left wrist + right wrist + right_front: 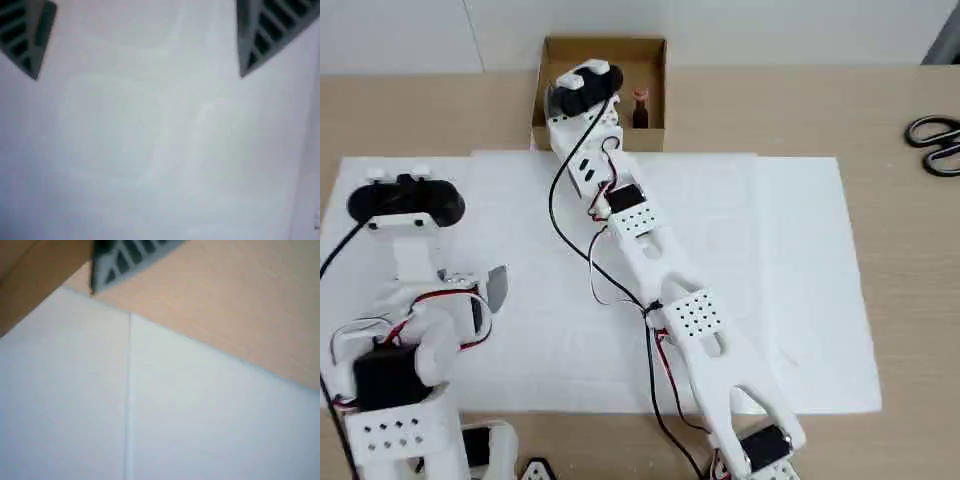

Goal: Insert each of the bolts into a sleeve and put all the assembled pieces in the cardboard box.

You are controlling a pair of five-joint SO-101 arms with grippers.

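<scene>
The desk (880, 100) is pale wood-grain laminate, and a broad white foam sheet (770, 300) with a soft matte surface covers most of it. At the far edge of the sheet sits the cardboard box (605, 45), a small square tray of brown corrugated board with low walls. Inside it, near one side wall, a small piece (640, 108) stands upright, a dark cylinder with a reddish-brown top (too small to tell bolt from sleeve).

The right arm (695, 320), made of white plastic links with perforated plates and loose black cable, stretches diagonally across the sheet. The right gripper (570, 100) is over the box's near corner. I cannot tell whether it is open or closed, or whether it holds anything. Its wrist view shows brown board, desk and a straight seam in the foam.

The left gripper (138, 76) hovers low over bare foam at the sheet's left side, spread wide with nothing held. Its dark, ribbed, wedge-shaped fingertips (35, 50) are well apart.

Black-handled scissors (935, 143) lie on the desk, well apart from the sheet.
</scene>
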